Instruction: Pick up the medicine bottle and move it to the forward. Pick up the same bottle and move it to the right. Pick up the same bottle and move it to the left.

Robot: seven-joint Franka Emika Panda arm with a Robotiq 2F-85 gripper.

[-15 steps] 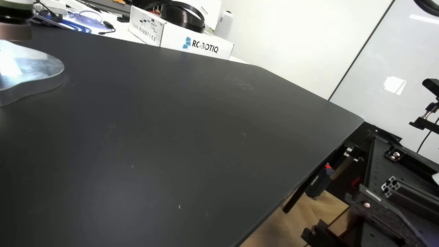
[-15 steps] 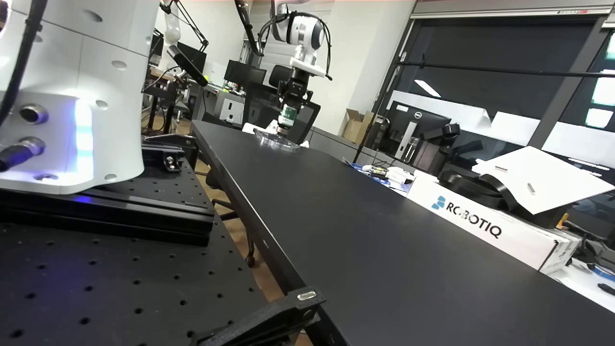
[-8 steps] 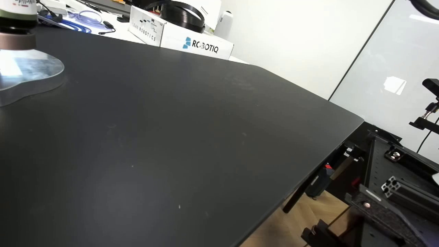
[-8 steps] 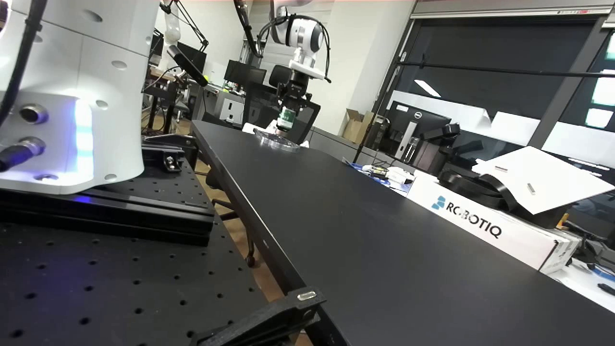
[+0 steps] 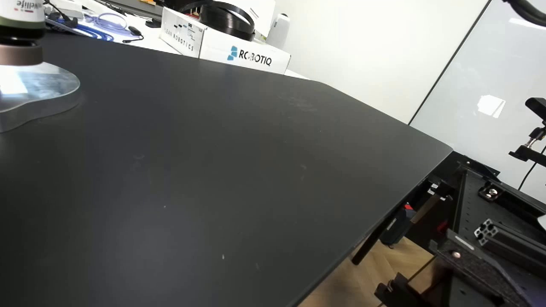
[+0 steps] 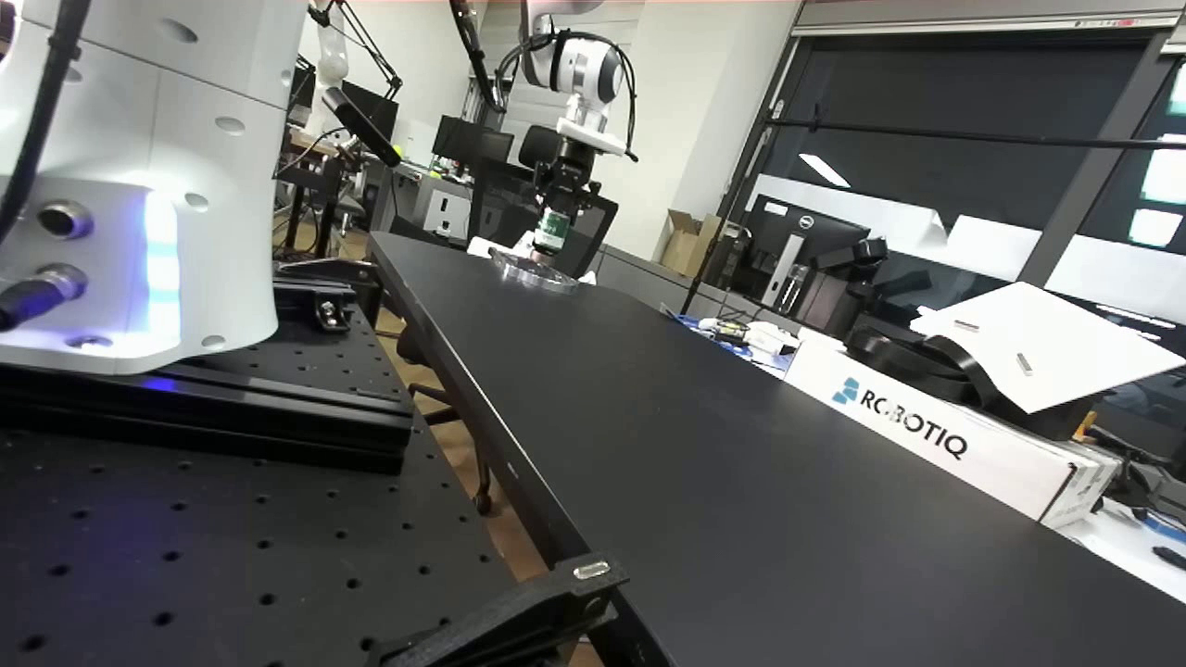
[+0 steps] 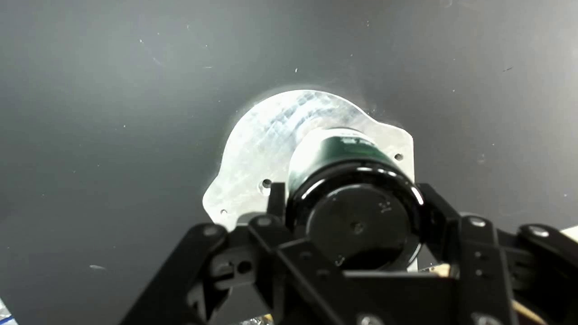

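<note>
You had a pick-up done, judging by the medicine bottle (image 6: pixel 553 229) in your grip; which of the three moves it served was unclear, and a set-down at least seemed left. The gripper (image 7: pixel 352 210) pinched the medicine bottle's sides; the bottle reached below it, inverted, cap (image 5: pixel 20 55) on or just above the shiny plate (image 5: pixel 47 85)

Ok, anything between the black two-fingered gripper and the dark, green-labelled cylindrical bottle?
Nothing visible: in the wrist view, the gripper is closed directly on the bottle. A flat, shiny silvery plate lies below it.
</note>
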